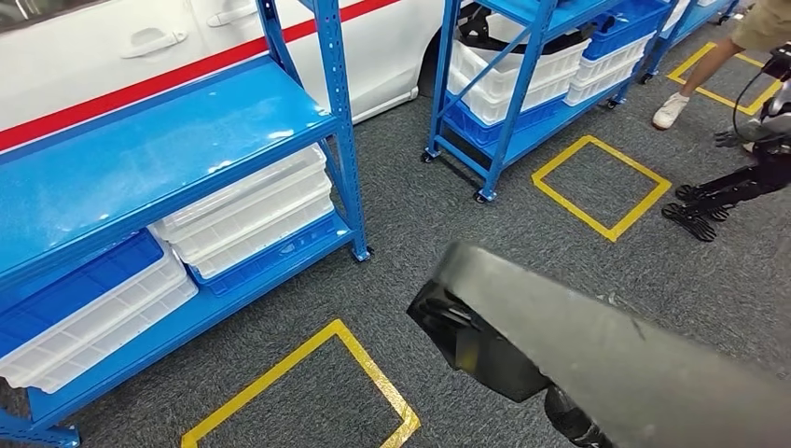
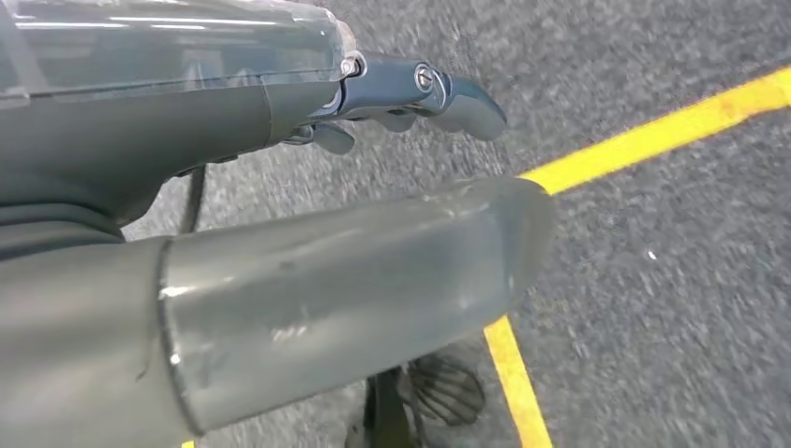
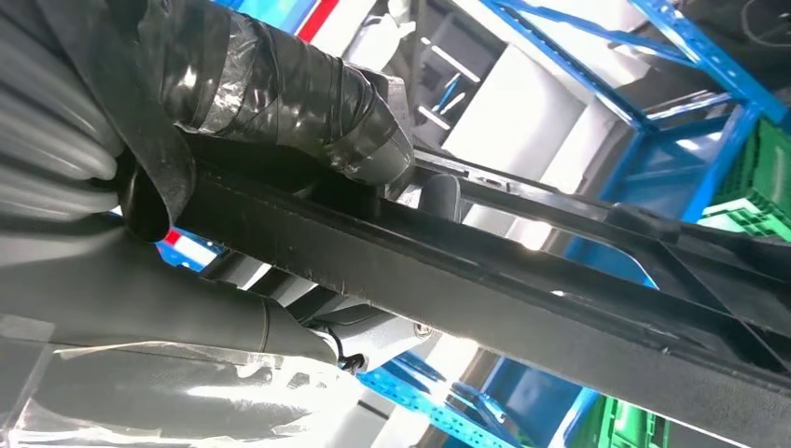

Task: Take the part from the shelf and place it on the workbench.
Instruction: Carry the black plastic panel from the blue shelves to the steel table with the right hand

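At the left stands a blue shelf [image 1: 140, 159] with white bins [image 1: 252, 210] on its lower level, its corner post [image 1: 340, 131] coming down beside a yellow floor square [image 1: 308, 387] on the grey carpet [image 1: 410, 201]. A white car [image 1: 112, 56] is behind it. An open strip of carpet runs to a second blue shelf [image 1: 522, 84] farther right, with another yellow square [image 1: 602, 187] beside it. A person's leg [image 1: 695, 79] is at the far right.

The left robot hand [image 2: 410, 93] hangs over the carpet near a yellow line [image 2: 653, 135], fingers apart and holding nothing. The right robot hand [image 3: 280, 103] is raised and wraps the black part [image 1: 597, 345], a long dark piece reaching across the near right of the head view.
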